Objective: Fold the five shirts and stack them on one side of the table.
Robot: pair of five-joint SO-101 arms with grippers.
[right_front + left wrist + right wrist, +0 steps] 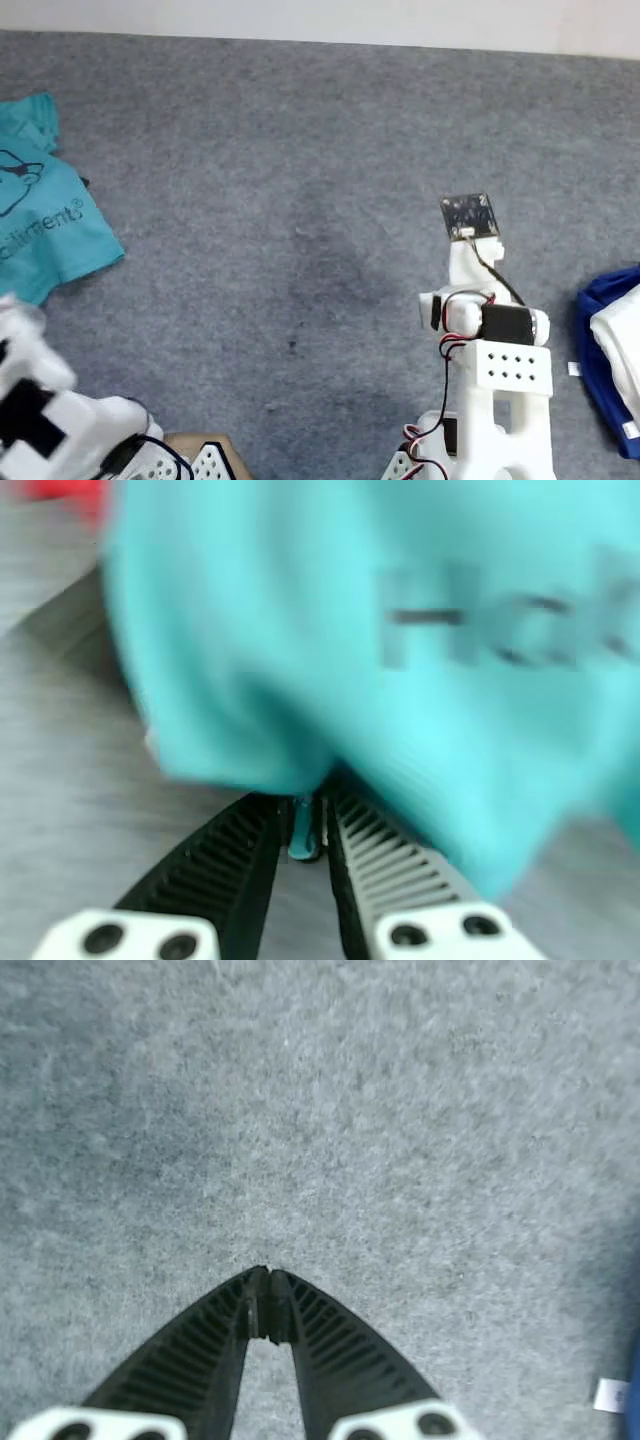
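Observation:
A teal shirt [45,225] with dark print lies at the table's left edge. In the left wrist view the same teal shirt [400,650] hangs in front of my left gripper [305,825], whose fingers are shut on a pinch of its hem. My left arm [50,410] sits at the lower left of the high view. My right arm [490,340] stands at the lower right of the table. Its gripper [268,1305] is shut with nothing in it, just above bare grey carpet. A dark blue shirt [600,340] and a white garment [625,345] lie at the right edge.
Grey carpet [300,200] covers the table, and its middle is bare. A red patch [65,495] shows at the edge of the left wrist view. A small white tag [610,1395] lies on the carpet near the right gripper.

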